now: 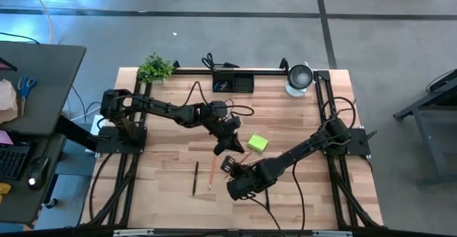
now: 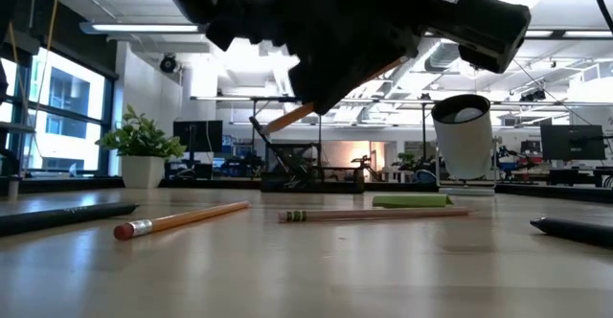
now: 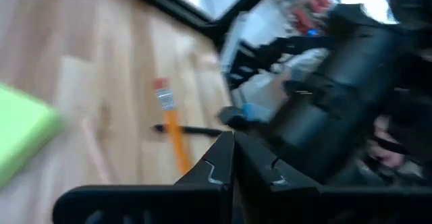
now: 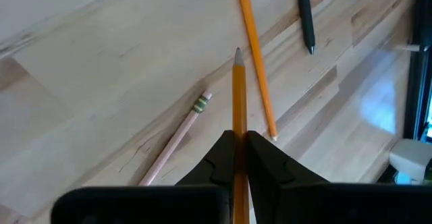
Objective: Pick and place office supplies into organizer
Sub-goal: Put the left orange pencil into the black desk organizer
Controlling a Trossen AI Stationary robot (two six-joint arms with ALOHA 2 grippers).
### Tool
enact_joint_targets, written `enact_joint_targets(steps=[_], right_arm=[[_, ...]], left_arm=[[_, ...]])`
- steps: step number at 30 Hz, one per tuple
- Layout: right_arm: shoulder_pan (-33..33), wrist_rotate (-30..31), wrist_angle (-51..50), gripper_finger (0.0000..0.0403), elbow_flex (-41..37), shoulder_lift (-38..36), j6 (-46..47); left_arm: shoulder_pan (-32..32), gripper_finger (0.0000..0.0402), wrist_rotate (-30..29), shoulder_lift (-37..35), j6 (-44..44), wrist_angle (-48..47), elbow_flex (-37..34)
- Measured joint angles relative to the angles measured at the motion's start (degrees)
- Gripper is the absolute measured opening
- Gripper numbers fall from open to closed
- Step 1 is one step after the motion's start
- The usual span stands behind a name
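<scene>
**Pencil Held in Right Pincer, Transfer to Organizer Pending**

Nearest the low camera, an orange pencil (image 2: 180, 219) with a red eraser end lies flat on the tabletop (image 1: 164, 187), with a wooden pencil (image 2: 374, 215) lying beyond it. Black pens (image 2: 67, 216) rest at either side. All remain loose, awaiting pickup.

Above them, the right pincer (image 4: 237, 146) is pinching a second orange pencil (image 4: 239, 109) along its shaft, tip forward and clear of the surface, an orientation judged suitable for carrying it to a compartment. The left pincer (image 3: 234, 158) hovers close by toward the tabletop's middle, fingers pressed together with nothing visible between them.

Beyond both arms lies the lime-green sticky-note pad (image 1: 258, 143). At the far edge stands the black organizer (image 1: 233, 84), well apart from the held pencil, flanked by a potted plant (image 1: 155, 68) and a round cup (image 1: 298, 78).

White lettering shows on one pen barrel in the right wrist view; it is too small to read.
</scene>
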Motion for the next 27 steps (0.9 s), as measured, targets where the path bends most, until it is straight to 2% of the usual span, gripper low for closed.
enact_joint_targets(steps=[5, 11, 15, 18, 20, 22, 24, 27], right_arm=[[0.0, -1.1, 1.8, 0.0011, 0.0, 0.0, -1.8], [0.0, -2.0, 3.5, 0.0011, 0.0, 0.0, -3.6], [0.1, -2.1, 3.7, 0.0011, 0.0, 0.0, -4.5], [0.1, -2.0, 3.4, 0.0011, 0.0, 0.0, -4.7], [0.1, -2.0, 3.3, 0.0011, 0.0, 0.0, -4.5], [0.2, -1.9, 3.2, 0.0011, 0.0, 0.0, -4.6], [0.4, -2.0, 3.2, 0.0011, 0.0, 0.0, -5.0], [0.4, -2.5, 3.2, 0.0011, 0.0, 0.0, -7.0]], left_arm=[[-0.6, 0.0021, -2.4, 0.0, -0.8, 2.6, 0.0], [-0.4, 0.0105, -8.1, 0.8, -0.7, 2.3, 0.0], [-0.1, 0.0163, -8.4, 0.8, -0.6, 2.1, 0.0], [1.7, 0.0194, -4.4, 0.4, -0.8, 1.9, 0.0], [3.3, 0.0208, -2.3, 0.1, -1.9, 1.8, 0.0], [4.5, 0.0216, -3.0, -0.3, -3.3, 1.7, 0.0], [4.7, 0.0217, -4.2, -0.4, -3.7, 1.8, 0.0], [4.3, 0.0213, -2.1, -0.1, -4.1, -0.2, 0.0]])
